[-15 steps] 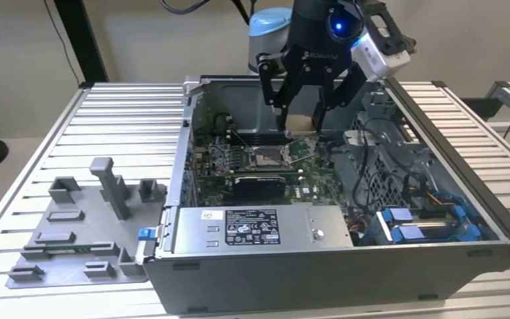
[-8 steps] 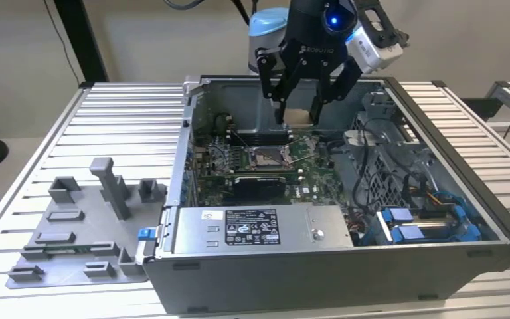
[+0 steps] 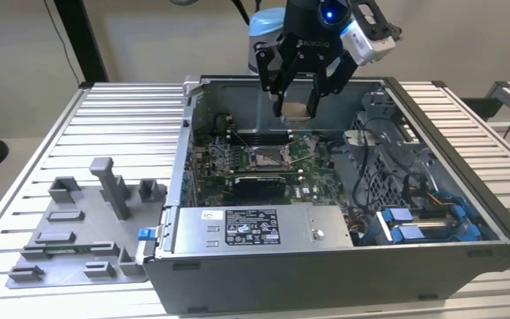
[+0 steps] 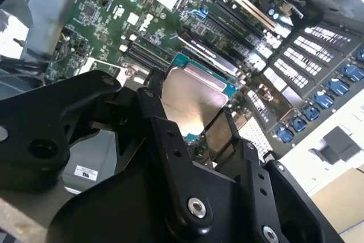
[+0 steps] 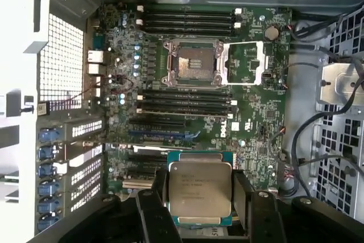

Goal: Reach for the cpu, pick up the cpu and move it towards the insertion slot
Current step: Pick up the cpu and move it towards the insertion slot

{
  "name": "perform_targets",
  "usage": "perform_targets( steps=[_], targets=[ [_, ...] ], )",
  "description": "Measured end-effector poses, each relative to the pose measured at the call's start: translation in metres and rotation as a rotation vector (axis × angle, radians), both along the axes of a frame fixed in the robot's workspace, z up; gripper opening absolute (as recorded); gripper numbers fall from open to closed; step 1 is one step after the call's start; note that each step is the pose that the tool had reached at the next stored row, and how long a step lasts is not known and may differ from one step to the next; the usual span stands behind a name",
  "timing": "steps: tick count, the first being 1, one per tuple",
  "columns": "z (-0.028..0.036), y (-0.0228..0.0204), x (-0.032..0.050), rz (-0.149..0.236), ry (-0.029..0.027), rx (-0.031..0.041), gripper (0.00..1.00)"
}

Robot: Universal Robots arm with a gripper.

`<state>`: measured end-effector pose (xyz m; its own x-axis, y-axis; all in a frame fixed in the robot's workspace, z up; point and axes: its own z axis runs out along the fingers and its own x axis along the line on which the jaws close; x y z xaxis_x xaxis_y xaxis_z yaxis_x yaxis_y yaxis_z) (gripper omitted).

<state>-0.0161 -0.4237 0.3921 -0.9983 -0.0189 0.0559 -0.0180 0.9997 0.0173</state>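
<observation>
We see the black two-fingered hand [image 3: 301, 100] clamped on the small flat square cpu with its silvery metal top and green rim [image 5: 199, 192], one finger [image 5: 154, 211] on each of two opposite edges. The chip hangs in the air above the open grey metal computer case [image 3: 326, 272], clear of the green circuit board [image 5: 250, 118]. Below the hand lies the square insertion slot with its shiny metal frame and dark centre [image 5: 192, 62] (its retaining plate folded open beside it), well apart from the chip.
</observation>
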Motion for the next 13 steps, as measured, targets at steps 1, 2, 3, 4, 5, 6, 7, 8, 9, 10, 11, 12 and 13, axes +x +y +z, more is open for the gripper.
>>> perform_targets(
  steps=[1,2,3,4,5,6,7,8,9,10,11,12,13],
  targets=[
    [0.0,0.002,0.0,0.0,0.0,0.0,0.0],
    [-0.0001,0.0038,0.0,0.0,-0.0001,0.0001,0.0],
    [0.0,0.0052,0.0,0.0,0.0,0.0,0.0],
    [0.0,0.0062,0.0,0.0,0.0,0.0,0.0],
    [0.0,0.0066,0.0001,0.0,0.0,0.0,0.0],
    [0.0,0.0067,0.0001,0.0,0.0,0.0,0.0],
    [0.0,0.0068,0.0,0.0,0.0,0.0,0.0],
    [0.0,0.0069,0.0,0.0,0.0,0.0,0.0],
    [0.0,0.007,0.0,0.0,0.0,0.0,0.0],
    [0.0,0.0071,0.0,0.0,0.0,0.0,0.0],
    [0.0,0.0072,0.0,0.0,0.0,0.0,0.0],
    [0.0,0.0073,0.0,0.0,0.0,0.0,0.0],
    [0.0,0.0074,0.0,0.0,0.0,0.0,0.0]
  ],
)
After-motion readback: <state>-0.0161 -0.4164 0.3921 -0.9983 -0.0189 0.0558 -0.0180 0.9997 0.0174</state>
